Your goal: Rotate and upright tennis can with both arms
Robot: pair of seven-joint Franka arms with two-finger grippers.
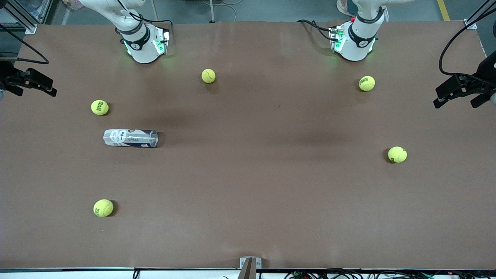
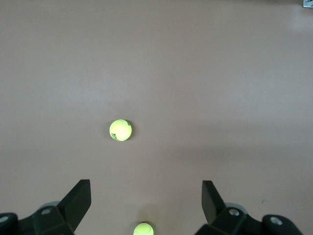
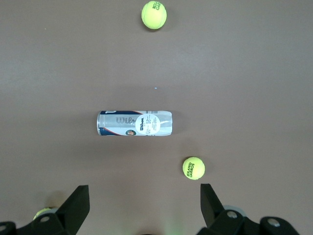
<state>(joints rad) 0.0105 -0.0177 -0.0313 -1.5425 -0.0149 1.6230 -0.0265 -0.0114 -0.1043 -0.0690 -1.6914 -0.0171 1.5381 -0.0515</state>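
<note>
The tennis can (image 1: 130, 138) lies on its side on the brown table (image 1: 263, 186), toward the right arm's end, its long axis running along the table's length. It is a clear plastic cylinder with a white, navy and red label wrapped round it; a round white patch of the label faces up — in the right wrist view (image 3: 135, 123) the brand lettering is legible. It appears empty.

The right gripper (image 3: 142, 203) hangs high over the table with the can well below it, apart from the fingers; its two black, wedge-shaped fingers (image 3: 78, 200) stand wide apart and hold nothing. In the front view that gripper (image 1: 29, 81) shows at the frame's edge by the right arm's end.

Five fuzzy yellow tennis balls are scattered on the matte surface. One (image 1: 100, 107) sits just farther from the front camera than the can, another (image 1: 103, 208) well nearer. A third (image 1: 208, 76) rests between the two white bases.

The left gripper (image 2: 146, 203) waits aloft over the other end — fingers spread wide, empty — above two more balls (image 1: 366, 83) (image 1: 397, 154), well apart from the can.
</note>
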